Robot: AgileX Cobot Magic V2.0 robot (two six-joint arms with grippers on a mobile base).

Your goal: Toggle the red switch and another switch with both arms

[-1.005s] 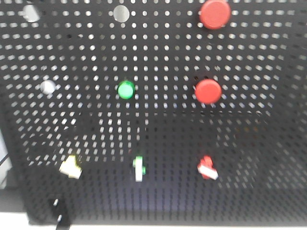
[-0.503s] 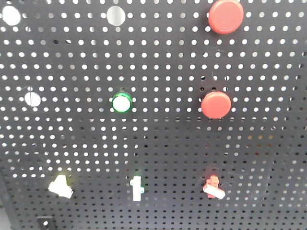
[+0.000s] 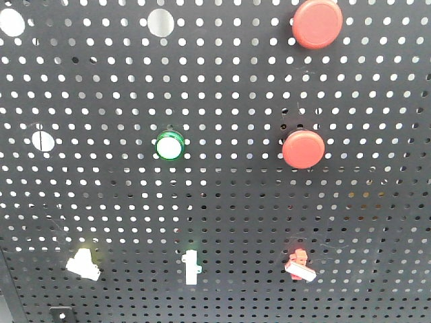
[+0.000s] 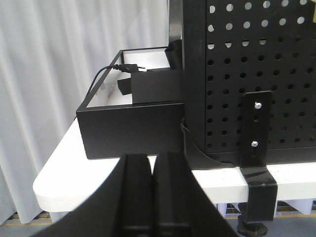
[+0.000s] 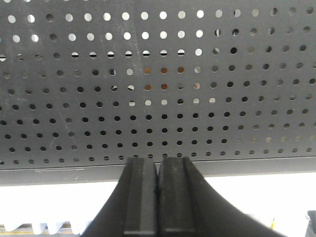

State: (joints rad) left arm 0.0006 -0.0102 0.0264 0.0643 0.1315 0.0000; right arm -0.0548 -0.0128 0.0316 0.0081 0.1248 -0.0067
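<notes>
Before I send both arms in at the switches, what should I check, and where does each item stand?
1. Red switch in sight, bottom right of the pegboard: ok.
2. Cream switch in sight, bottom left: ok.
3. Left gripper shut for pushing: ok.
4. Right gripper shut: ok.
5. Left gripper lined up with a switch: not ok; its camera faces the black box beside the pegboard.
6. Right gripper lined up: cannot tell; its camera shows only bare holes.

We record the pegboard as black with a regular hole grid. Red switch at 5 o'clock, white lever. Cream switch at 7 o'clock. Upper button at 1 o'clock and lower button at 3 o'clock, both red. Centre lamp white, green-ringed.
</notes>
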